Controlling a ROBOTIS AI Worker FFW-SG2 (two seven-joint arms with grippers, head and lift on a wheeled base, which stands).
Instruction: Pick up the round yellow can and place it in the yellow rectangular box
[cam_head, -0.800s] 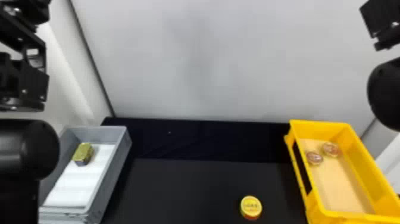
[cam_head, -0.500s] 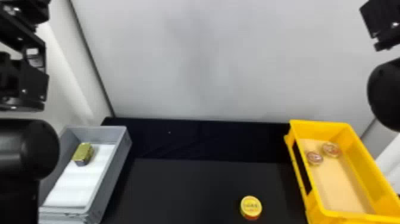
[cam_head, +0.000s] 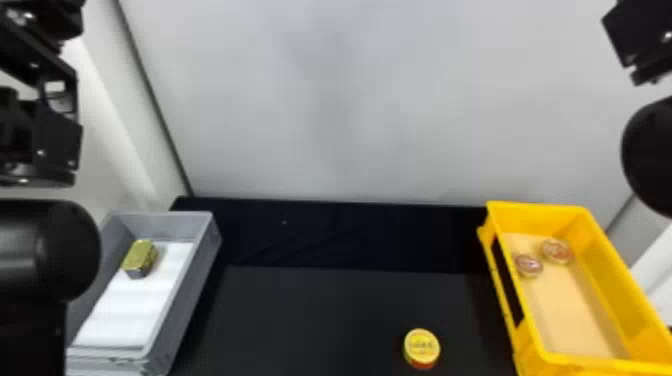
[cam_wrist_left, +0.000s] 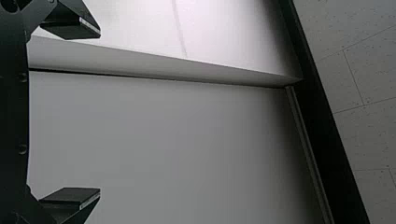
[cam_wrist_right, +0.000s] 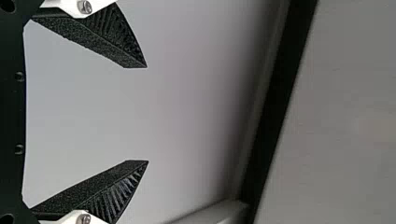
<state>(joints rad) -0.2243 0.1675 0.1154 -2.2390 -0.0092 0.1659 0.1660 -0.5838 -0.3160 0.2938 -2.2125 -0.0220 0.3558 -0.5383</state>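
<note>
Here's the head view, and the round yellow can (cam_head: 422, 346) sits upright on the black table (cam_head: 320, 320), between the two boxes and nearer the yellow rectangular box (cam_head: 622, 285). Inside that one, two small round tins (cam_head: 528, 265) lie close together! Over on the left, the grey box (cam_head: 192, 292) holds a gold tin (cam_head: 140, 257), with the left arm (cam_head: 45, 250) beside it; the right arm (cam_head: 652, 155) is at the right edge.

To the left wrist view: the left gripper (cam_wrist_left: 100, 112) is wide open, empty, before a pale wall (cam_wrist_left: 163, 140).

And the right wrist view: the right gripper (cam_wrist_right: 147, 114) stands well open, empty too!
</note>
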